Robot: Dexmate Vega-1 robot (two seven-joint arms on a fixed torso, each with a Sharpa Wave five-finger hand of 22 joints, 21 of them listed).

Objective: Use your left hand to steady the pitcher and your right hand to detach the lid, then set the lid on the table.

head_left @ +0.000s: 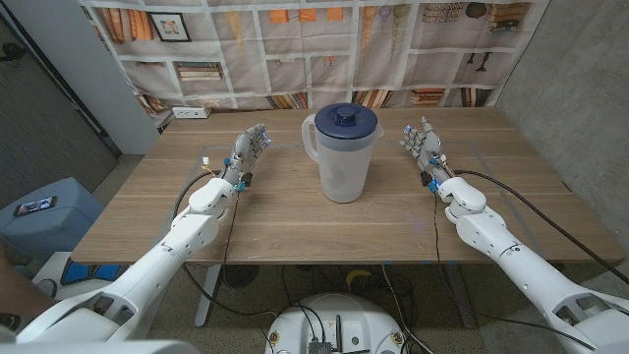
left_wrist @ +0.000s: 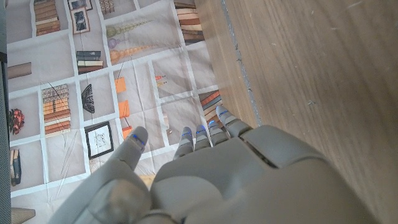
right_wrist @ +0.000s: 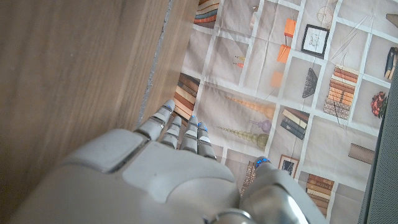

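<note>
A wooden table (head_left: 295, 221) stands before a backdrop printed with bookshelves (head_left: 324, 49), which hangs just beyond its far edge. Two white robot arms reach over the near edge from either corner. Near the middle of the table stands a translucent pitcher (head_left: 342, 157), upright, its handle turned toward the left arm's side. A dark blue lid (head_left: 342, 118) sits on its mouth, still attached. The left hand (head_left: 248, 150) is over the surface toward the far-left corner, well apart from the pitcher, fingers extended and slightly apart, holding nothing. The right hand (head_left: 424, 143) mirrors it toward the far-right corner, fingers also spread and empty, well apart from the pitcher. A white power strip (head_left: 191, 112) lies by the far-left corner.
</note>
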